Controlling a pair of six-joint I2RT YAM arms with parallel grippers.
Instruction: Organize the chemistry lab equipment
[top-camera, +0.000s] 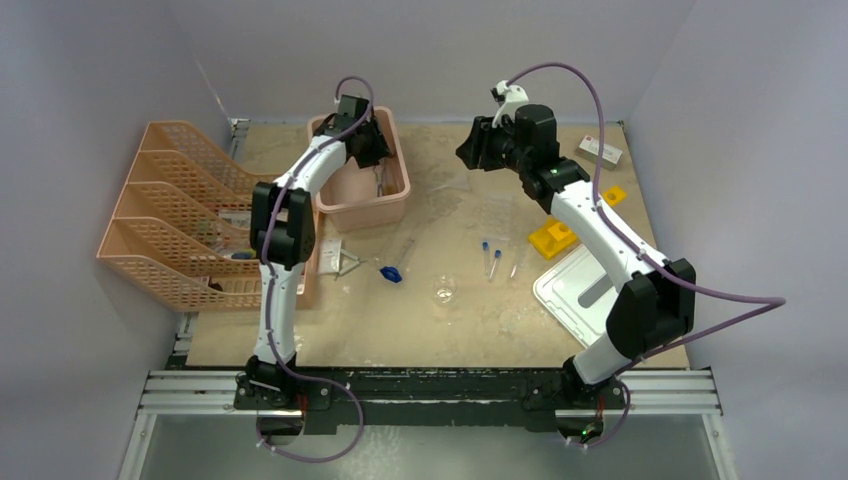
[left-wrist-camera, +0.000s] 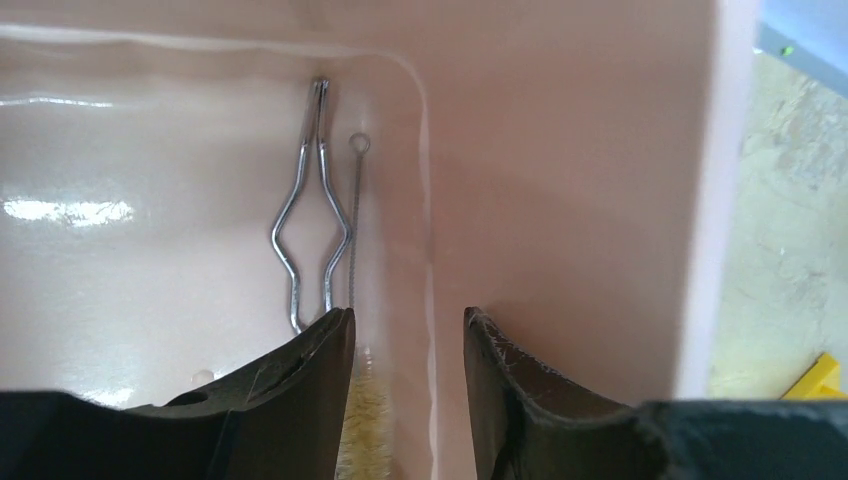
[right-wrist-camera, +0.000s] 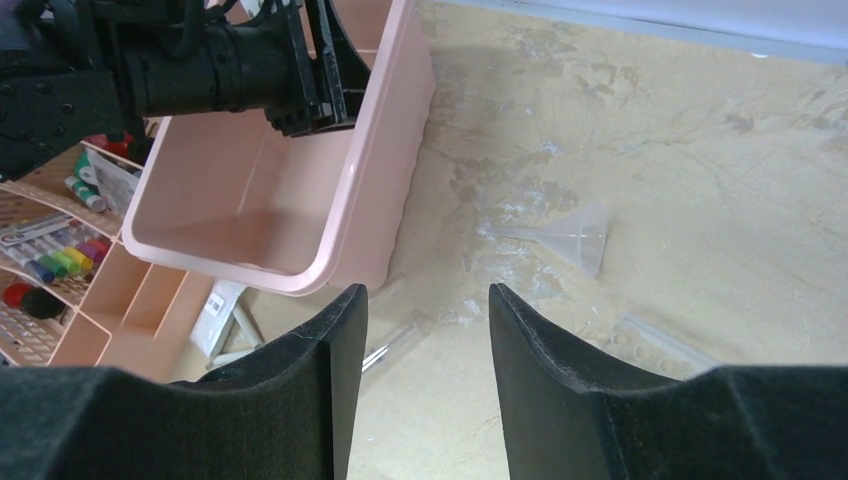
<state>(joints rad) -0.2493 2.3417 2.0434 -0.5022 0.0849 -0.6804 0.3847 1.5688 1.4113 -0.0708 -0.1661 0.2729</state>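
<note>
Left gripper (left-wrist-camera: 408, 318), spread empty, is held over brush (left-wrist-camera: 352, 230) and tongs (left-wrist-camera: 317, 115) stowed together along the bin's (left-wrist-camera: 560, 150) wall; right gripper (right-wrist-camera: 426, 295) is spread too.

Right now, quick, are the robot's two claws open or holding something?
Left gripper: open, empty, above the wire tube brush in the pink bin.
Right gripper: open, empty.

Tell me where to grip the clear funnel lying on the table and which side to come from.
Grip the clear funnel at its neck, where the cone narrows into the stem, probably from straight above with the jaws across its length. It lies on its side, stem towards the pink bin; the wide cone would likely slip.
</note>
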